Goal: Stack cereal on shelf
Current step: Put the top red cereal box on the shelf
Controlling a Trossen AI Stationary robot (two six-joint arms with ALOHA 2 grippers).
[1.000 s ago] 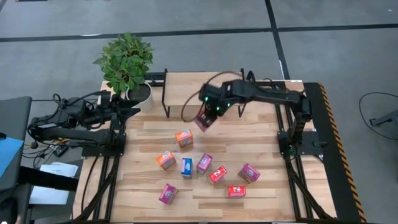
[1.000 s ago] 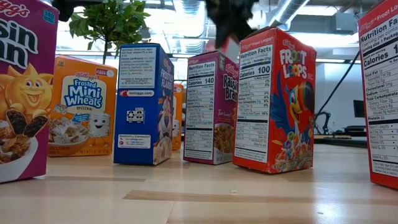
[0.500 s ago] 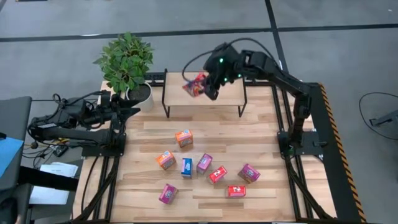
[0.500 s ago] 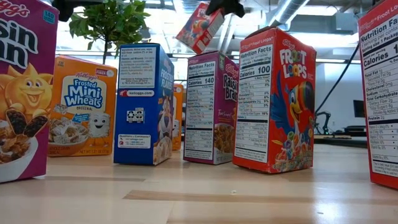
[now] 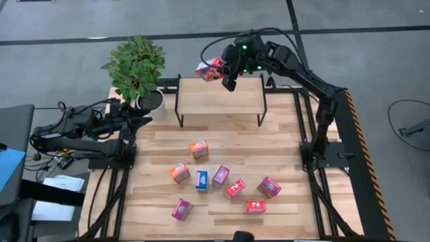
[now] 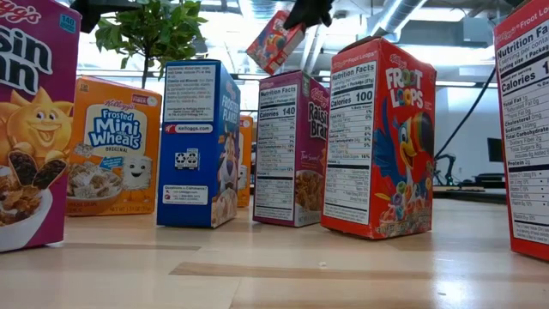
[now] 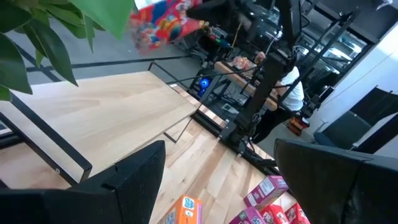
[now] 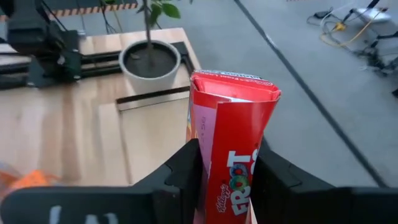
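Note:
A red cereal box (image 5: 209, 69) hangs in the air over the far edge of the light-wood shelf (image 5: 218, 99), with my right gripper (image 5: 226, 72) shut on it. The low view shows the box (image 6: 275, 41) tilted high above the others. Several more cereal boxes stand on their bases on the plank table in front of the shelf, among them an orange one (image 5: 198, 148), a blue one (image 5: 201, 180) and a magenta one (image 5: 181, 209). My left gripper (image 7: 217, 180) waits open at the table's left side, level, touching nothing. My right gripper pinches the red box between its two fingers (image 8: 185, 171), one on each of two opposite sides (image 8: 214, 180), at the end nearest the wrist. The box runs on along the fingers, its flap end (image 8: 234, 85) beyond the tips. It is lifted clear and tilted, slanting down.
A potted plant (image 5: 138, 67) stands at the shelf's far left corner, close to the left arm (image 5: 80, 131). The shelf's top (image 7: 106, 118) is bare wood. Black frame rails (image 5: 356, 154) run along the table's right side. The near strip of the table is free.
My right gripper has risen and gone toward the table's far edge, from in front of the shelf to above its far edge, rolling its wrist on the way. The red box has gone with it, lifted higher and turned about, still tilted.

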